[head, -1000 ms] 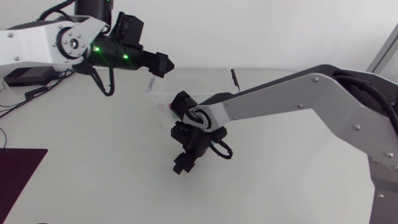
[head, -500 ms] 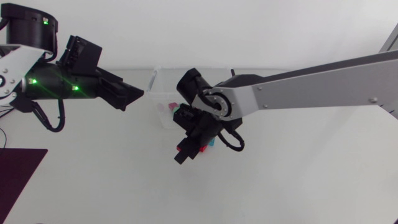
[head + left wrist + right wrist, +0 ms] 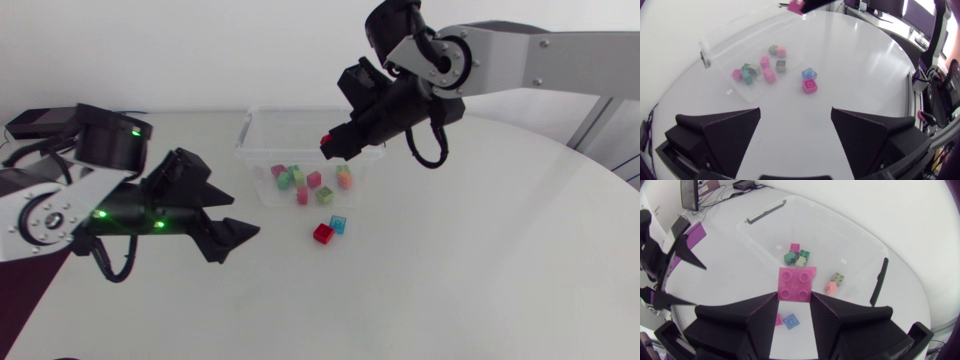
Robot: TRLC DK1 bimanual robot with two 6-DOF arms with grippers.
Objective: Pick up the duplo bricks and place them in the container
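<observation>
Head view: your right claw (image 3: 335, 143) hangs over the clear plastic container (image 3: 244, 150), pinching the held brick (image 3: 327, 137). Small blocky loose bricks (image 3: 300, 182) lie inside. A red brick (image 3: 323, 233) and a translucent blue brick (image 3: 339, 224) sit side by side on the smooth white desk (image 3: 450, 270), just outside the container. Your left claw (image 3: 232, 240), with its matte black wedges spread, holds nothing.

Left wrist view: both desk bricks lie ahead of the spread fingers.

Right wrist view: the held brick is square, with four round studs facing up. It is clamped from both sides.
</observation>
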